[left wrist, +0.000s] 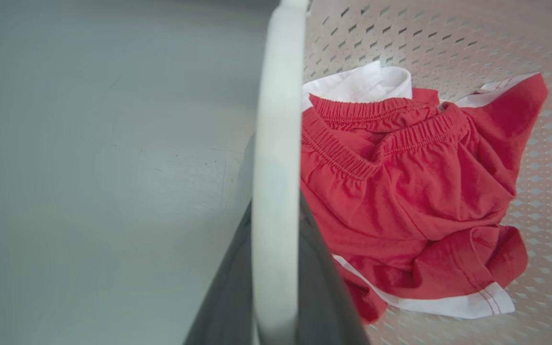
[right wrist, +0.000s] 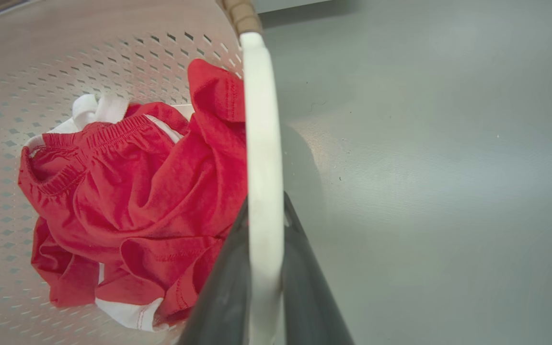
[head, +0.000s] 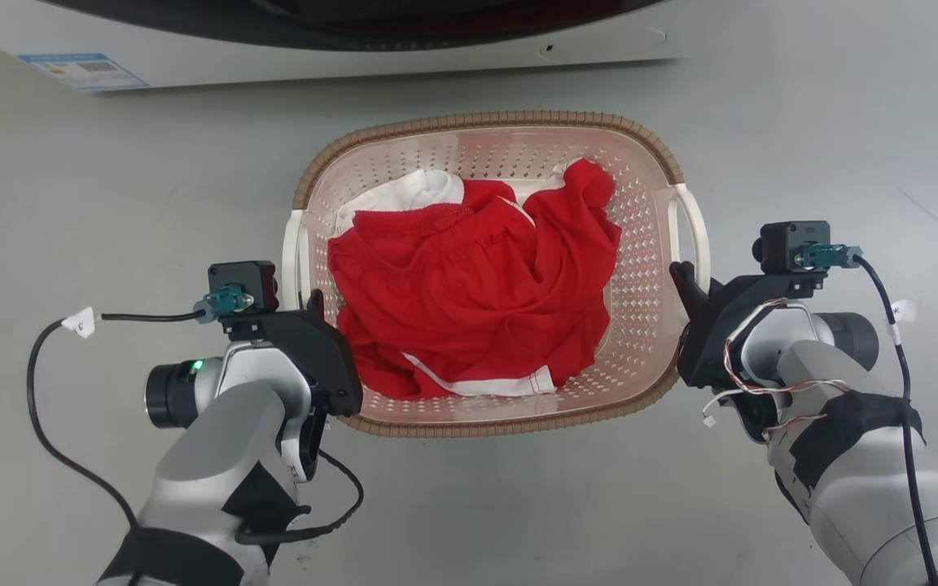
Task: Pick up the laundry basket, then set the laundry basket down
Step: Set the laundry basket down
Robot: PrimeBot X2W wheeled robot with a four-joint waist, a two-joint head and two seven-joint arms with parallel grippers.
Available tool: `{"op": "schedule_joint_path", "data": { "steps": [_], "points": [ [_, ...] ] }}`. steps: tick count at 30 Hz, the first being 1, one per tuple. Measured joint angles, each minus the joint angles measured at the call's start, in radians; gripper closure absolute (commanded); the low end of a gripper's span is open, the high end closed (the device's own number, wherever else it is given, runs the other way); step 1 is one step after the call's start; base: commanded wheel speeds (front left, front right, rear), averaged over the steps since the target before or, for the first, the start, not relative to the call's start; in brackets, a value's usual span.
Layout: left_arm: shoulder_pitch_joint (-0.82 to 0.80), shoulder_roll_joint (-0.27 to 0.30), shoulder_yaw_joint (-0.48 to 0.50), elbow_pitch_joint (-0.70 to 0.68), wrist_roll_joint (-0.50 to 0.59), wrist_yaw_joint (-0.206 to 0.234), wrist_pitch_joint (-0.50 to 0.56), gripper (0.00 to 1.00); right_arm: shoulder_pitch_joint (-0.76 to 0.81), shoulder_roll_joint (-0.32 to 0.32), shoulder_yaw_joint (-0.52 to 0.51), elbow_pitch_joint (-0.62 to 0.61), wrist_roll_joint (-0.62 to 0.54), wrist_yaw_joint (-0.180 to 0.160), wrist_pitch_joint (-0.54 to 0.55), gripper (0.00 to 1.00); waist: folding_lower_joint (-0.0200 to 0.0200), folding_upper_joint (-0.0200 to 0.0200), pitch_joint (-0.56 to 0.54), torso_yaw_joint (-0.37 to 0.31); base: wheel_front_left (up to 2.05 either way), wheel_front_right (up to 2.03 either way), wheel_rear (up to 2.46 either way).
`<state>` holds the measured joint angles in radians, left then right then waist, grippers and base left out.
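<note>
**Both claws clamped on basket handles, basket on grey floor by white appliance**

Laundry basket (head: 640, 268) sits mid-frame in the head view, long side across, on the grey floor (head: 111, 203). It lies just in front of a white appliance (head: 355, 49) with a blue label (head: 82, 71). The rim is brown and woven-look, the walls pale and perforated. Can't tell whether the basket's base touches the floor or is lifted.

Inside is a crumpled red garment (head: 469, 301) with an elastic waistband and white trim. A bit of white cloth (head: 416, 191) pokes out at the far-left side of the pile.

Left claw (head: 310, 305) is at the basket's left loop handle (head: 294, 260), near that handle's closer end. In the left wrist view the white handle (left wrist: 276, 120) runs straight up between the two dark fingers (left wrist: 223, 297). Left claw (left wrist: 276, 203) is closed tight on it, fingers pressed to either side. The red garment (left wrist: 410, 191) is to the right of the handle, bare floor to the left.

Right claw (head: 685, 281) is at the right loop handle (head: 699, 236), also toward its near end. In the right wrist view the white handle (right wrist: 261, 143) passes between the dark fingers (right wrist: 314, 297). Right claw (right wrist: 265, 201) is clamped on it the same way. The brown rim (right wrist: 240, 12) shows at the top, the red garment (right wrist: 137, 191) to the left, floor to the right.

Both pale forearms come in from the bottom corners, with cables trailing off the wrist cameras.
</note>
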<state>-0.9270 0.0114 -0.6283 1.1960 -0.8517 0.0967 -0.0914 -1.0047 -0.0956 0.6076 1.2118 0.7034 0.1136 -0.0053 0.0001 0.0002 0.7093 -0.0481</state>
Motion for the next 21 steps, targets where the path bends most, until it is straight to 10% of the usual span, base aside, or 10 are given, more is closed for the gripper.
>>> {"op": "schedule_joint_path", "data": {
  "steps": [21],
  "points": [
    [-0.079, -0.002, -0.002, 0.024, 0.009, 0.001, -0.075, 1.0, -0.074, 0.001, 0.0, 0.012, -0.01, 0.001, -0.076, 1.0, -0.0001, 0.0, 0.141, 0.007, 0.0, 0.0, 0.0]
  ]
}}
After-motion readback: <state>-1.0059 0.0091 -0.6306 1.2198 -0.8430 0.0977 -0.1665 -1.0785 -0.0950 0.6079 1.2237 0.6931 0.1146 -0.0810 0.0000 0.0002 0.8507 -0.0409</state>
